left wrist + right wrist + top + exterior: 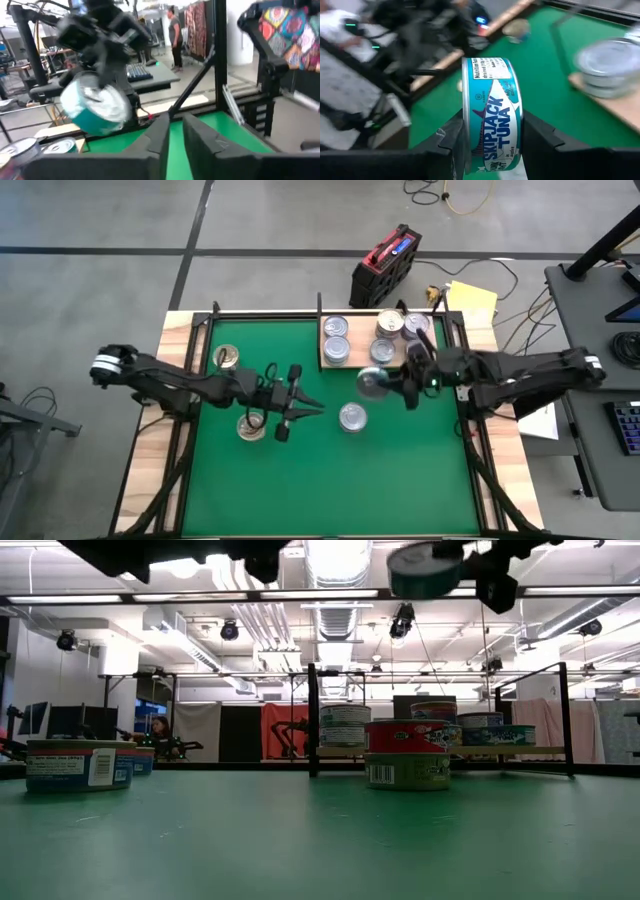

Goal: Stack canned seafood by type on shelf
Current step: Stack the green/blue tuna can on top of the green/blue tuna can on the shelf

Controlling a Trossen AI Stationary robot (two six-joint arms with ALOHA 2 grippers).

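Note:
My right gripper (392, 385) is shut on a blue skipjack tuna tin (492, 100), high over the green mat just in front of the shelf (357, 335). The shelf is a pale board at the far right and carries several tins (336, 340). My left gripper (318, 408) hovers level over the mat's middle left, its fingers (155, 140) a narrow gap apart with nothing between them. Loose tins rest on their bases on the mat: one (352, 417) near the middle, one (250, 426) under my left arm, and a gold-lidded one (227, 358). My right gripper pinches the tin between its two fingers (540, 135), one on each flat end (465, 125), with the label wall facing the wrist camera. The fingers come from the table's right side, slanting a little downward. The tin is tilted on edge and lifted clear (425, 570).
A black metal frame (313, 720) stands along the mat's far edge, with posts by the shelf. In the low view the tin near the middle (405, 752) shows as a red one on an olive one. Open green mat lies toward the near edge (330, 490).

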